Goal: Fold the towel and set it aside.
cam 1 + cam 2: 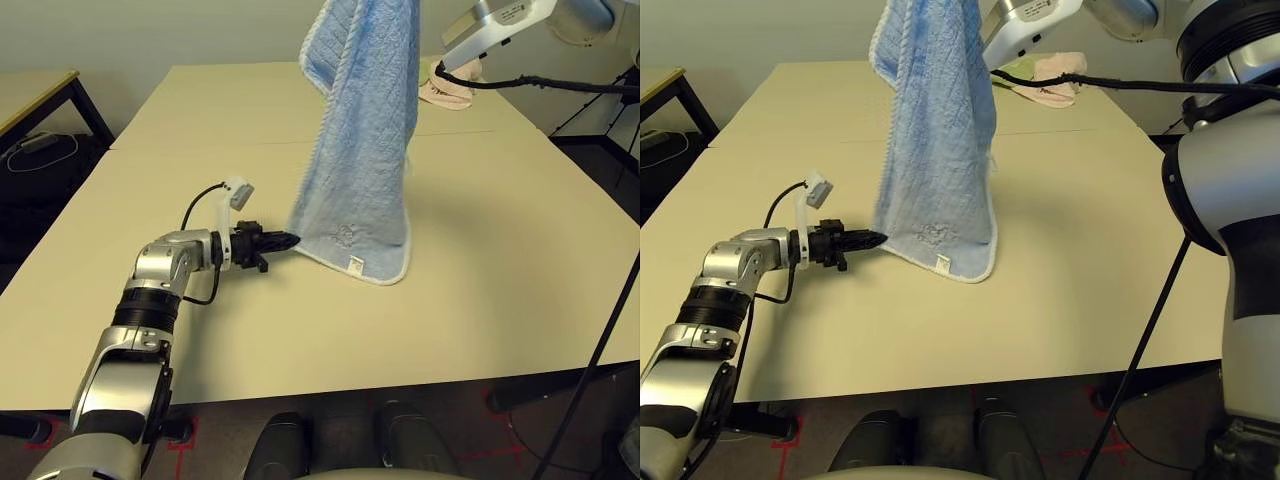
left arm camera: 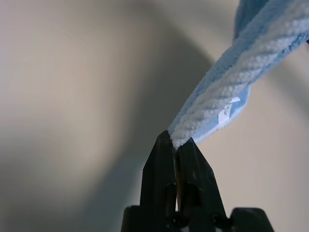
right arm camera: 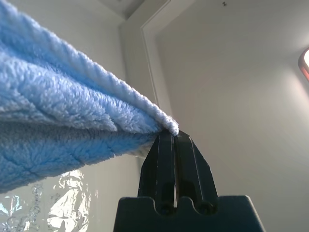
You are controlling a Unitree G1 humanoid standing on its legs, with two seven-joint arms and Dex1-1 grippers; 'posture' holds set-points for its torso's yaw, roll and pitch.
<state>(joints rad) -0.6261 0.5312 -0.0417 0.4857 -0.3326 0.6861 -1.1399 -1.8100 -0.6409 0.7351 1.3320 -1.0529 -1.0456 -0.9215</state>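
You see the towel [image 1: 362, 130] in light blue terry with a quilted diamond pattern, white stitched edging, a faint embroidered mark and a small white tag near its lower corner. The table [image 1: 500, 250] is plain pale beige. At one o'clock from the towel lies a pale pink cloth [image 1: 447, 92]. Both end effectors' fingers [image 2: 159, 169] are black.

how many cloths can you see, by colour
blue: 1, the towel hanging over the table
pink: 1, a cloth at the far edge
green: 1, a sliver beside the pink, hard to make out
total: 3
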